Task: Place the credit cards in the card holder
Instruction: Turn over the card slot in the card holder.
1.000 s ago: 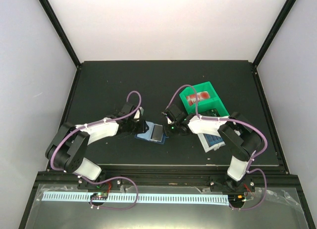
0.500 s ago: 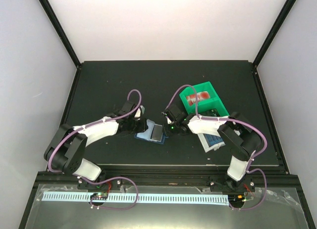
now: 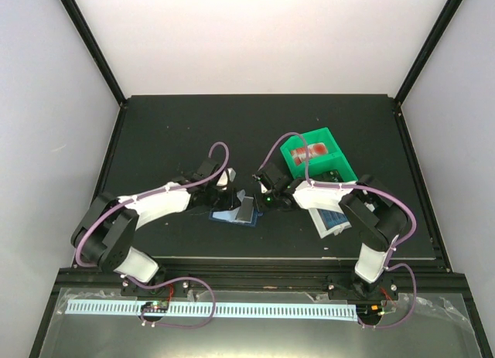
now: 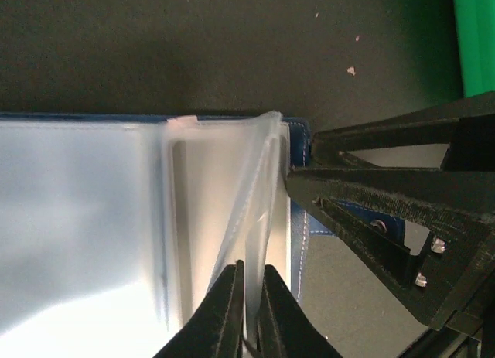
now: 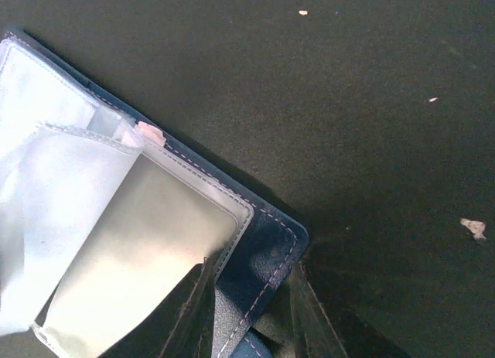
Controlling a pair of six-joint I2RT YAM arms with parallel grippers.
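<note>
1. Card holder (image 3: 234,212) is laid open on the black table (image 3: 170,134), between the arms.
2. Left gripper (image 4: 249,277) — pressed together on its clear sleeve (image 4: 255,188).
3. Right gripper (image 5: 251,311) — fingers apart at the navy corner.
4. A credit card (image 3: 317,151) is seen in the green bin (image 3: 329,134).

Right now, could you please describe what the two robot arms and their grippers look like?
The left arm and right arm have black joints and white shells, each with a purple cable. The left gripper and right gripper have slim black fingers.
</note>
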